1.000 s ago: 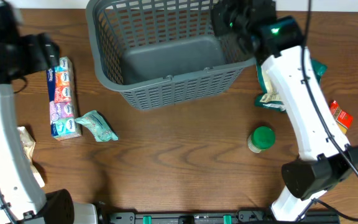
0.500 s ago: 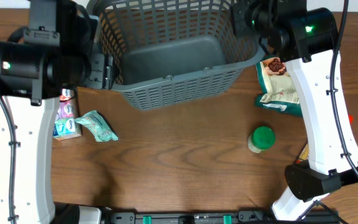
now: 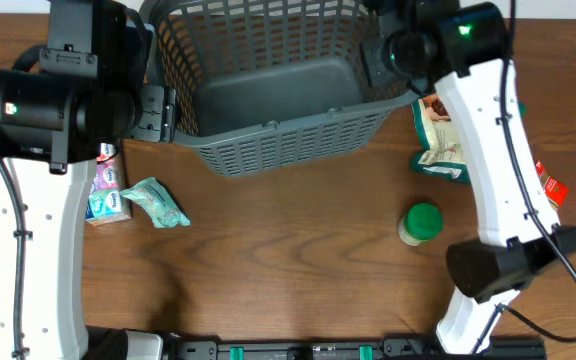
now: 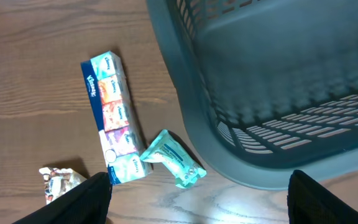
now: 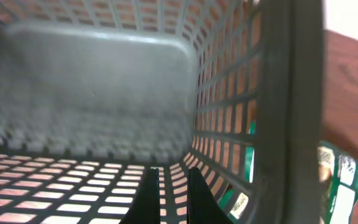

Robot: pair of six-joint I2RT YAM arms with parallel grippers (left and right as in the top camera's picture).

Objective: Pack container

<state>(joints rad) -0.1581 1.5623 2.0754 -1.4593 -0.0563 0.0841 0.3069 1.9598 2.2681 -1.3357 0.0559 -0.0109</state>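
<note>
The large dark grey plastic basket, rectangular with slotted lattice sides and a thick rim, stands at the far middle of the brown wooden table, its near long wall tilted toward the robot. The right gripper hangs inside the basket, close to its right wall, with its two dark fingers drawn close together to a narrow slit and nothing between them. The left gripper hovers just off the basket's left wall, its fingers spread wide apart and holding nothing. Left of the basket lies a long, multi-coloured strip of pocket tissue packs, and a crinkled teal plastic packet touches its near end. A small crumpled pale wrapper lies further left of the basket than the tissue strip. Just beside the basket's right wall rests a green and white snack bag. Nearer the robot than the basket's right corner stands a small jar with a green lid. A red and orange packet lies well right of the basket.
</note>
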